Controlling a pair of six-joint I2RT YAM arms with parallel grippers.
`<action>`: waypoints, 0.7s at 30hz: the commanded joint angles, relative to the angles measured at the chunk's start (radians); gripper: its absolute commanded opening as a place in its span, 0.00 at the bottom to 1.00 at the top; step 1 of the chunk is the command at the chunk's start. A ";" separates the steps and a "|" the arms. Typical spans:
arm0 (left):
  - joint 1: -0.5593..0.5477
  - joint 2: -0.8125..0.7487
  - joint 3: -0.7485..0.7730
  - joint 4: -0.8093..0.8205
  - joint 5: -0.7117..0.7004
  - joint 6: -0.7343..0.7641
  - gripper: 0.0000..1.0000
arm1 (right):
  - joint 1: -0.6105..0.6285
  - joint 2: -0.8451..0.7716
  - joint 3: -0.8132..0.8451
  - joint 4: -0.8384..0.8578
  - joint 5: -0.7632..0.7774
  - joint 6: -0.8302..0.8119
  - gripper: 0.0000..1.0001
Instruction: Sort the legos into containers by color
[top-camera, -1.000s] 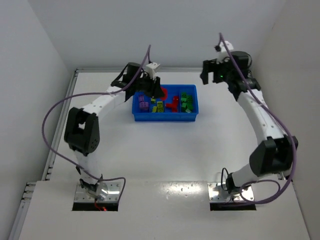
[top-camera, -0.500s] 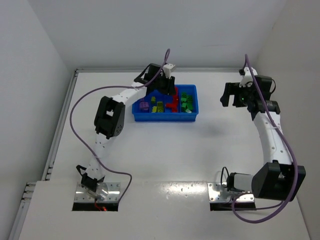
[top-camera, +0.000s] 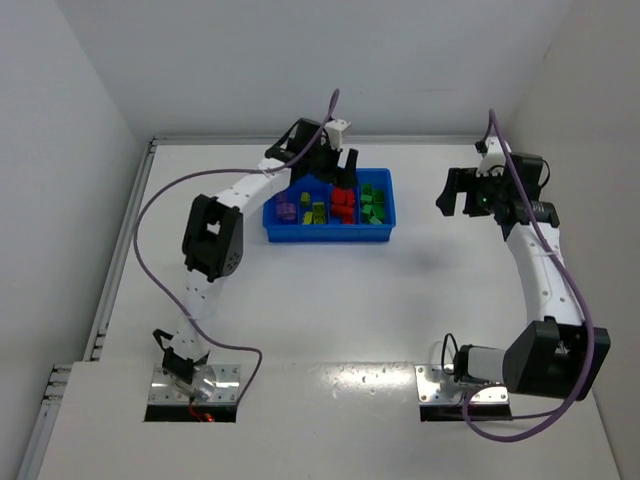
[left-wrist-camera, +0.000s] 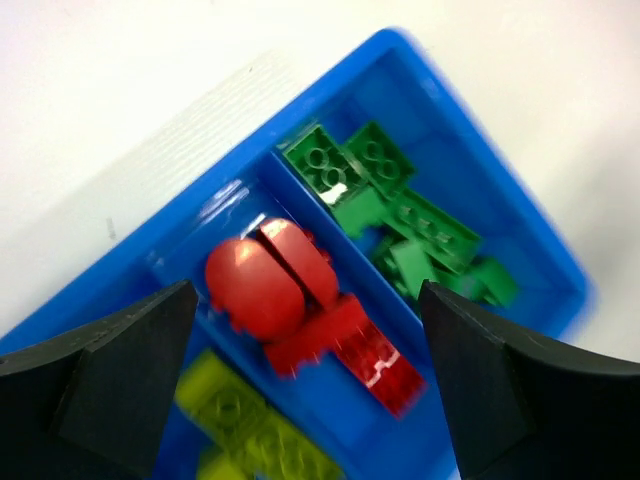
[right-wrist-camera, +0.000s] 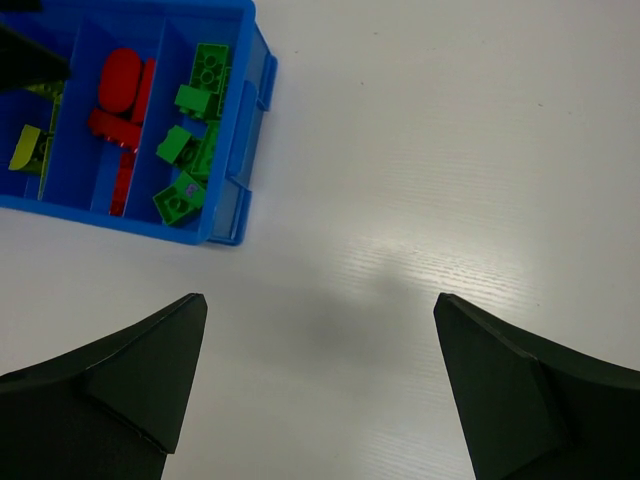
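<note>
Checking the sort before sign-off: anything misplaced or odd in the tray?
Possibly: a green brick in the end corner of the blue tray, green compartment, seems to carry a small purple bit. Otherwise nothing stands out.

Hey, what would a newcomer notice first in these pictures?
The blue tray, far-centre on the white table, holds purple, yellow-green, red and green bricks in its compartments. The left gripper hovers open over the red bricks; the right gripper hangs open over bare table to the right.

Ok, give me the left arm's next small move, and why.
Probably lift the left end effector straight up off the tray: its jaws stand open above the red bricks, which lie in their own compartment, and nothing is held.
</note>
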 joint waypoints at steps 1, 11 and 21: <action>0.021 -0.314 -0.010 -0.056 0.025 0.042 1.00 | -0.003 0.034 0.014 0.033 -0.069 -0.012 0.97; 0.332 -0.581 -0.447 -0.316 -0.171 0.141 1.00 | -0.003 0.227 0.069 0.085 -0.183 -0.042 1.00; 0.619 -0.551 -0.761 -0.169 -0.120 0.185 1.00 | -0.014 0.360 0.024 0.159 -0.076 -0.098 1.00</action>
